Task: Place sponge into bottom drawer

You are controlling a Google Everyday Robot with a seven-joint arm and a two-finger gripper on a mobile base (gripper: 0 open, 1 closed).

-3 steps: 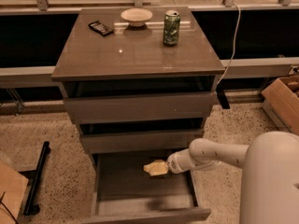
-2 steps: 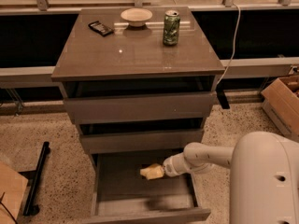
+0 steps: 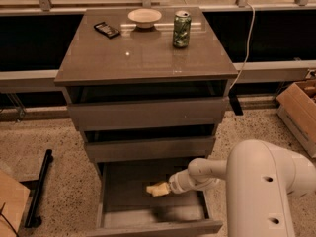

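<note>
Arm [image 3: 212,171]: white, reaches leftward from the near right, forearm roughly level.
Claw [image 3: 167,187]: near centre, low, pointing left, closed on the sponge [image 3: 156,189].

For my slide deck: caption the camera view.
Gripper holds the sponge over the open bottom drawer.

three drawers [image 3: 148,113]; lowest [image 3: 127,180]: one sponge [image 3: 156,189]

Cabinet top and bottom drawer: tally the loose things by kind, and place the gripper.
Bowl: 1
Green can: 1
Black flat device: 1
Sponge: 1, held by the gripper over the open bottom drawer
Total: 4
</note>
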